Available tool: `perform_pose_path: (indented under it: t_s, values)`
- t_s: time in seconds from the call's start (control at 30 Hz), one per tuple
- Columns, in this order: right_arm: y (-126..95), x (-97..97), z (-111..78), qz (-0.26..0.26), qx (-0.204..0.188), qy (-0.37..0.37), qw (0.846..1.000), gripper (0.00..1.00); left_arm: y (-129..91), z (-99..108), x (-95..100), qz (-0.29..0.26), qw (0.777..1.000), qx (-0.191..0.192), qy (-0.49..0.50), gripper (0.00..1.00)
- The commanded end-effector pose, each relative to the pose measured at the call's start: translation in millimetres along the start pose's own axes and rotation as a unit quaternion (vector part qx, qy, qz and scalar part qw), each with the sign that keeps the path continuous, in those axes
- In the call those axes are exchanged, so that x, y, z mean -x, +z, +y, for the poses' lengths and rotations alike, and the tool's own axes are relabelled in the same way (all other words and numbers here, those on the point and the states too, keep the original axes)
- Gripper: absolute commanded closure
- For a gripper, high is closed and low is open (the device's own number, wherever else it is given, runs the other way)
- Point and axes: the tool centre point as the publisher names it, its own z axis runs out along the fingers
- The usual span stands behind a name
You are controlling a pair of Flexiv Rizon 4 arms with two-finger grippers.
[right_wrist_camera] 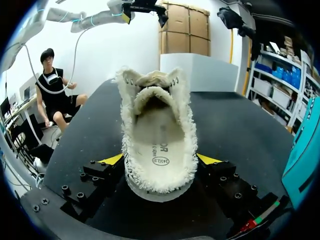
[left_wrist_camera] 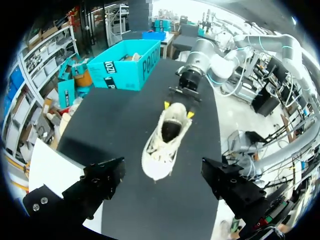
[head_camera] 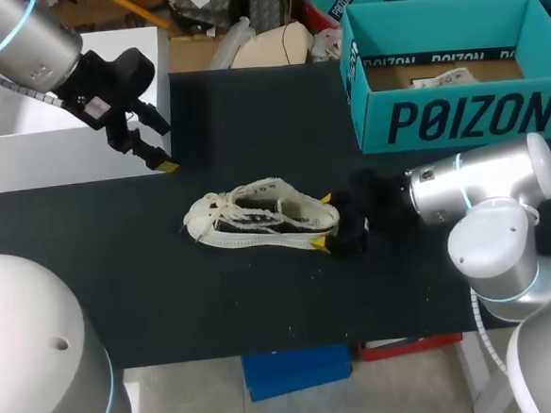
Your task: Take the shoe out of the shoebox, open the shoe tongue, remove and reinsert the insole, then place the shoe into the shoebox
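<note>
Black table point(head_camera: 263, 302): the white shoe point(head_camera: 257, 217) is clamped at its heel by the right claw point(head_camera: 324, 223), probably to be steadied for tongue opening. Farther back, the left claw point(head_camera: 144, 149) is held wide and empty, and the teal shoebox point(head_camera: 458, 118) is left open.

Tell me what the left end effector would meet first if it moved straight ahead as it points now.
Probably the toe of the white sneaker, lying ahead of the left end effector; depth is unclear.
</note>
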Motion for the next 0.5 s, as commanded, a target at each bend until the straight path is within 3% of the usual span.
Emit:
perform_pose_path:
  t_s: [0.03, 0.13, 0.23, 0.27, 0.3, 0.4, 0.5]
  values:
    - [3, -0.7, 0.2, -0.002, -0.001, 0.001, 1.000, 1.00, 11, -9, 3.1, -0.047, 0.994, 0.035, -0.089, 0.00]
    - [3, -0.7, 0.2, -0.002, -0.001, 0.001, 1.000, 1.00, 30, -23, 6.5, -0.184, 0.955, 0.107, -0.208, 0.00]
    - [3, -0.7, 0.2, -0.002, -0.001, 0.001, 1.000, 1.00, 46, -27, 11.6, -0.296, 0.881, 0.185, -0.318, 0.00]
    - [3, -0.7, 0.2, -0.002, -0.001, 0.001, 1.000, 1.00, 51, -25, 14.1, -0.350, 0.837, 0.222, -0.357, 0.00]
    - [3, -0.7, 0.2, -0.002, -0.001, 0.001, 1.000, 1.00, 53, -26, 13.6, -0.337, 0.834, 0.208, -0.383, 0.00]
    - [3, -0.7, 0.2, -0.002, -0.001, 0.001, 1.000, 1.00, 63, -27, 9.5, -0.281, 0.828, 0.212, -0.437, 0.00]
    - [3, -0.7, 0.2, -0.002, -0.001, 0.001, 1.000, 1.00, 63, -27, 9.5, -0.281, 0.828, 0.212, -0.437, 0.00]
